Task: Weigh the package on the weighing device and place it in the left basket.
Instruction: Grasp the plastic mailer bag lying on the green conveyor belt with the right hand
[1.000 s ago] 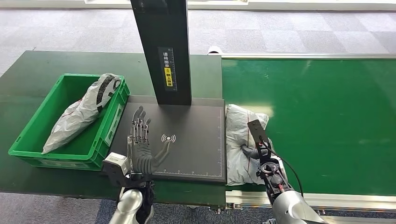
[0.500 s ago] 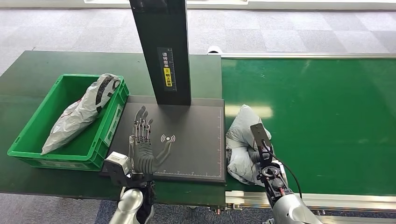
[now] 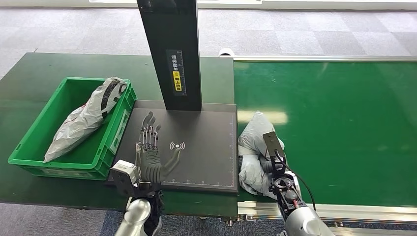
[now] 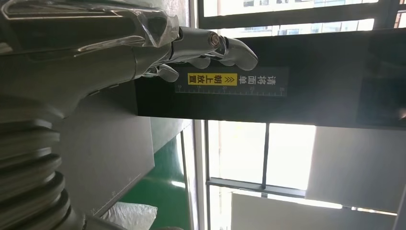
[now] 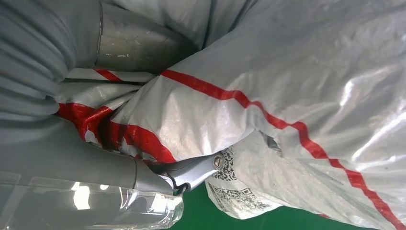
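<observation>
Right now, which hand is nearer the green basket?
Left. The left hand lies spread over the scale plate right beside the green basket; the right hand grips the package beyond the plate's right edge.

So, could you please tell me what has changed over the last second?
The right hand has closed on the grey package and gathered it up: a second ago it lay flat on the green belt, now it is bunched and raised beside the black weighing plate. The left hand stays open over the plate; the green basket and its bag are unchanged.
</observation>
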Tool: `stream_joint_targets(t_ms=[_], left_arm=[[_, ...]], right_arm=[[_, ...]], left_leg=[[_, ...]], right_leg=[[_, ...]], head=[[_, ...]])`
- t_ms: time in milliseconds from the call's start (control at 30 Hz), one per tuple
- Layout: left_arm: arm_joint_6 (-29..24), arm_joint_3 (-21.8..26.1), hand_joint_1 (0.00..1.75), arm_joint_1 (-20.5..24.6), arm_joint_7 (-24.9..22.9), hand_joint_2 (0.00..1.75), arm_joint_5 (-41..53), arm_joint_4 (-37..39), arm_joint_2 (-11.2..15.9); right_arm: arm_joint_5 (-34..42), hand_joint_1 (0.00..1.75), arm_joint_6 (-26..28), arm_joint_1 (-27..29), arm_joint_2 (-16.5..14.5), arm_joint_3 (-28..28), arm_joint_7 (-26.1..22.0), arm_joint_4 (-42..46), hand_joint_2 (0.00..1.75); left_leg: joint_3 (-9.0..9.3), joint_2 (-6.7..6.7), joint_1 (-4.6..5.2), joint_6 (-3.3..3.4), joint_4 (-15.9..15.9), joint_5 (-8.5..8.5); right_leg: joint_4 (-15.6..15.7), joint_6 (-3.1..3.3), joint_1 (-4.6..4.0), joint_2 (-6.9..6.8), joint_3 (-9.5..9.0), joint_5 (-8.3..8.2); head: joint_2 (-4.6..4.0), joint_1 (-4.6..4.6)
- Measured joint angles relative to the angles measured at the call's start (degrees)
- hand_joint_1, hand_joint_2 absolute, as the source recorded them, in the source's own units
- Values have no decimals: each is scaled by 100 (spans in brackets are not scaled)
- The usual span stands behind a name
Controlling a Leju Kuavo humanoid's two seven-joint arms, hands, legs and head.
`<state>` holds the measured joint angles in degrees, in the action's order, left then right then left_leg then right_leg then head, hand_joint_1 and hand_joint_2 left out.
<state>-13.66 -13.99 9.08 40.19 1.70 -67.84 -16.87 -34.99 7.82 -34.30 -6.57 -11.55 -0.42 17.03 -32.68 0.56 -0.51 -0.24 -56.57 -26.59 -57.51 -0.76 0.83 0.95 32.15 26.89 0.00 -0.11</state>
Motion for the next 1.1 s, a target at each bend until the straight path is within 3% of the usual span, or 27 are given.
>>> stream_joint_targets(t_ms=[1100], left_arm=[[-2,1,0,0,0,175,0,2,0]], right_arm=[[0,175,0,7,-42,-5,0,0,175]], left_leg=[[3,0,1,0,0,0]], right_leg=[[0,0,1,0,-4,0]], head=[[0,0]])
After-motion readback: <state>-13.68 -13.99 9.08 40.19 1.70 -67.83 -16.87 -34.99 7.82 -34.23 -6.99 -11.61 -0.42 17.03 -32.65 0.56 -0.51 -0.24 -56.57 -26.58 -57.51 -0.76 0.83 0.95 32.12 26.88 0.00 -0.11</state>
